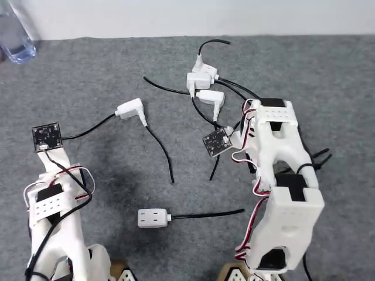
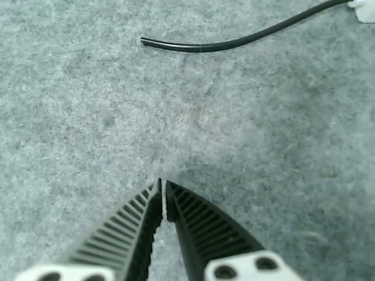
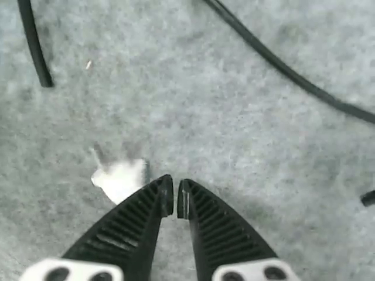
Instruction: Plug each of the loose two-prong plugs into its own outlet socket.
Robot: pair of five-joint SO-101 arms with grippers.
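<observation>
Closest in, the left gripper (image 2: 163,186) hangs over bare grey carpet (image 2: 88,117) with its ribbed fingers pressed together and nothing between them. Farther off in that wrist view a black cord (image 2: 234,42) lies across the carpet. One end is loose and the other runs to a white piece at the frame's corner. The right gripper (image 3: 175,188) is likewise closed on nothing, with a sliver of gap at its tips. Just beside one fingertip lies a white plug (image 3: 120,174), blurred, with two prongs showing, and it is not held.

The wrist cameras give the fingers; the high view gives the layout. A socket strip (image 1: 153,218) lies near the front, between the left arm (image 1: 53,211) and the right arm (image 1: 284,181), its cord trailing right. A plug (image 1: 130,109) sits mid-table, left of centre, in a socket block. On the far side a socket block (image 1: 201,76) sits with a second plug (image 1: 210,96) just beside it, close to the right arm's wrist. Whether that plug is seated in the block I cannot tell. A clear bottle (image 1: 14,35) stands in the far left corner.
</observation>
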